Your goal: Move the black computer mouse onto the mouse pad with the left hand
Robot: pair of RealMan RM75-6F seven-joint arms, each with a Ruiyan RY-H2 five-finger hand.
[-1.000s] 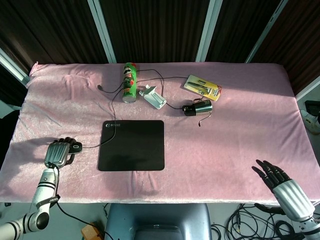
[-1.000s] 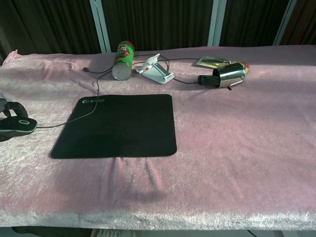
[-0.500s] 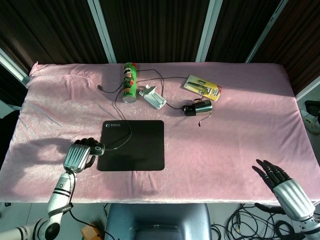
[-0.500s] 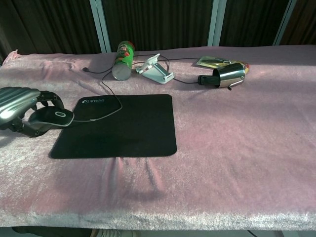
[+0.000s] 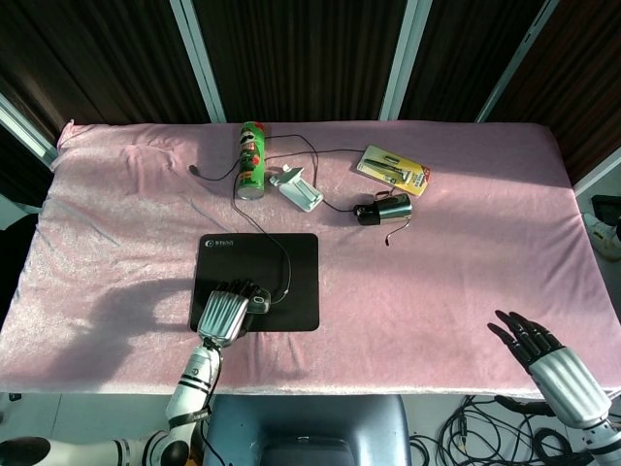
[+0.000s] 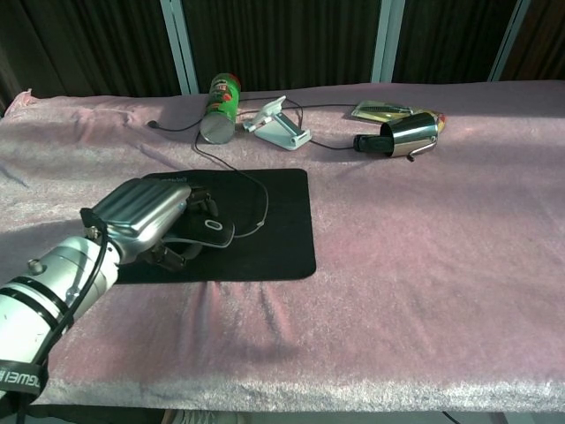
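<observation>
The black computer mouse (image 5: 257,302) (image 6: 210,232) is over the near part of the black mouse pad (image 5: 291,262) (image 6: 278,212), gripped by my left hand (image 5: 225,311) (image 6: 148,212), whose fingers curl around it from behind. Whether the mouse touches the pad I cannot tell. Its thin black cable (image 5: 281,257) (image 6: 256,190) loops across the pad toward the back of the table. My right hand (image 5: 543,354) hovers off the near right corner of the table, fingers spread, holding nothing.
On the pink cloth (image 5: 466,243) behind the pad lie a green can (image 5: 251,158) on its side, a white stand (image 5: 299,187), a yellow packet (image 5: 394,168) and a metal cup (image 5: 386,209) on its side.
My left hand has carried the mouse rightward from the bare cloth left of the pad to over the pad's near part. The cable has followed. The right hand has stayed put.
</observation>
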